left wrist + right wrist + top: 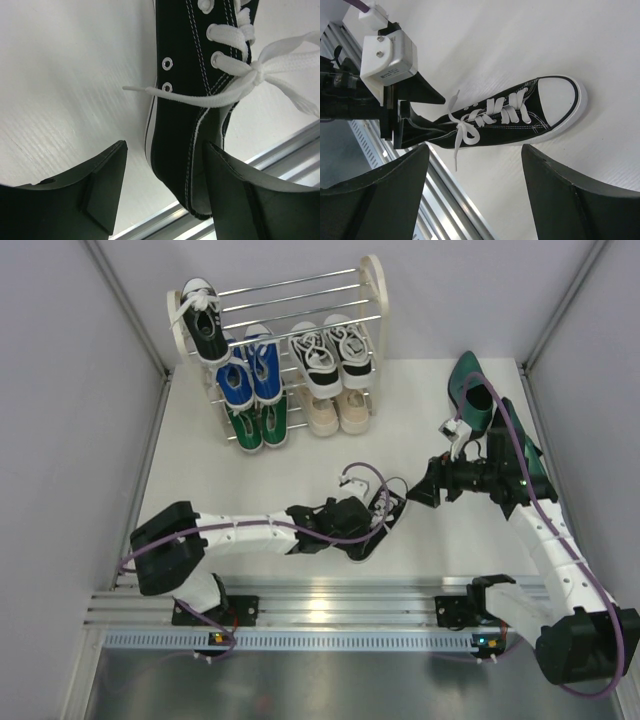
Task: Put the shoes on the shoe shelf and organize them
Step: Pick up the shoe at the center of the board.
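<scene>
My left gripper (164, 147) straddles the heel of the black sneaker (175, 100), jaws apart; my right wrist view, right gripper (475, 147) wide and empty, shows its white toe cap (560, 92)

Shoe shelf (374, 300): far edge of bench (420, 430), left of centre.
Top tier: single sneaker (207, 328), left end.
Middle tier: middle-left pair (252, 375), middle-right pair (335, 355).
Lowest tier: low-left pair (260, 425), low-right pair (338, 412).
Loose sneaker (520, 117): on bench, near centre, heel between spread jaws of left pincer (165, 160).
Right pincer (420, 492): just right of loose sneaker.
Dress shoe (470, 390): far right, beyond right pincer.
</scene>
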Tool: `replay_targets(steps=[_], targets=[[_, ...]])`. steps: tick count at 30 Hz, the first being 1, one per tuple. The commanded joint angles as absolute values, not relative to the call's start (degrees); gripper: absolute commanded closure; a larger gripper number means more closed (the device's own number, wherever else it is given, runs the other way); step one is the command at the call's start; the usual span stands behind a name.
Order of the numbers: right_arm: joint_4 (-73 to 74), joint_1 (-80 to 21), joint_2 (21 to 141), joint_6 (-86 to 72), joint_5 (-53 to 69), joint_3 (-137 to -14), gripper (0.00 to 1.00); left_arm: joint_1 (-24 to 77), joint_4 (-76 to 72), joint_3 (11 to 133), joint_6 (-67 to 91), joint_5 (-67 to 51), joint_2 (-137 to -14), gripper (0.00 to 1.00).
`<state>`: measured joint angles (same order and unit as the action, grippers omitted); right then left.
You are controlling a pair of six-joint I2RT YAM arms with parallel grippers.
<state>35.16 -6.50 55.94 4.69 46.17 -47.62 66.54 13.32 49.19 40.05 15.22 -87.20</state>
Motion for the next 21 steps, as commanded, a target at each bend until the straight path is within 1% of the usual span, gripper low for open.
replay_targets(steps=[1,5,8,9,12,13,14,19,21], targets=[[33.22,-5.71,55.72,4.66,46.32,-48.25,0.25,67.5,15.89,53.34,37.7,19.06,-90.68,0.33],[33.22,-5.54,55.72,4.66,46.32,-48.08,0.25,67.76,16.08,55.54,38.5,23.64,-94.3,0.37],[33.31,-5.62,55.55,4.75,46.14,-48.16,0.25,67.85,16.08,56.86,38.32,24.61,-96.68,0.54],[33.48,-5.54,55.55,4.75,46.14,-48.25,0.25,67.94,16.08,57.65,38.32,24.87,-97.2,0.65],[33.57,-5.45,55.46,4.92,46.06,-48.34,0.25,68.29,15.91,57.92,38.14,26.1,-96.25,0.85],[33.57,-5.45,55.37,5.01,45.97,-48.34,0.25,68.47,16.0,57.92,38.14,26.97,-95.46,0.97],[33.57,-5.45,55.37,5.01,46.05,-48.34,0.25,68.64,16.0,57.83,37.97,27.77,-94.49,1.0],[33.4,-5.36,55.28,5.1,45.97,-48.34,0.25,68.82,17.05,56.34,37.53,31.98,-84.04,1.0],[33.4,-5.27,55.2,5.1,45.79,-48.51,0.25,68.82,18.01,56.08,37.71,35.76,-79.05,1.0]])
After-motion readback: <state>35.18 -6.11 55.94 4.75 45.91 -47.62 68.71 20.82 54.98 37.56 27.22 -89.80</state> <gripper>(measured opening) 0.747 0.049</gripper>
